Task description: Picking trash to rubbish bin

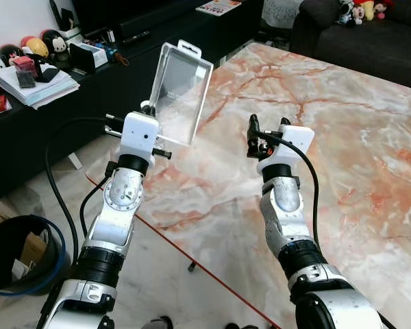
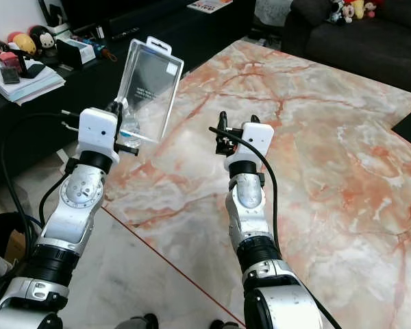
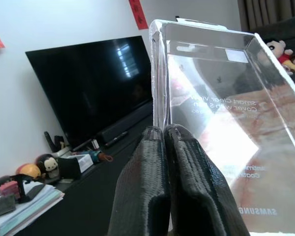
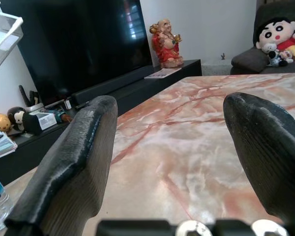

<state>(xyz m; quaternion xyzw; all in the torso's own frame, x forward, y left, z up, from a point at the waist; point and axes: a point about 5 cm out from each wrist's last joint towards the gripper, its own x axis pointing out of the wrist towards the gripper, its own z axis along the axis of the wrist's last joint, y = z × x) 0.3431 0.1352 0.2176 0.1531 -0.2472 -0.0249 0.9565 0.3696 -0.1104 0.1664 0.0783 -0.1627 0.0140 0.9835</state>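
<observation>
The marble bench (image 1: 342, 137) is bare and open in front of the right pincer (image 1: 267, 130). At the left, the low black cabinet (image 1: 27, 137) with a books stack (image 1: 34, 86) blocks passage. On the floor beside it stands the dark bin (image 1: 17, 250).

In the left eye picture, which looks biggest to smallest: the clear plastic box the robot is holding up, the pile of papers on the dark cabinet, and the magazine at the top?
1. clear plastic box, though nearest the camera
2. pile of papers
3. magazine, farthest away and partly cut off
</observation>
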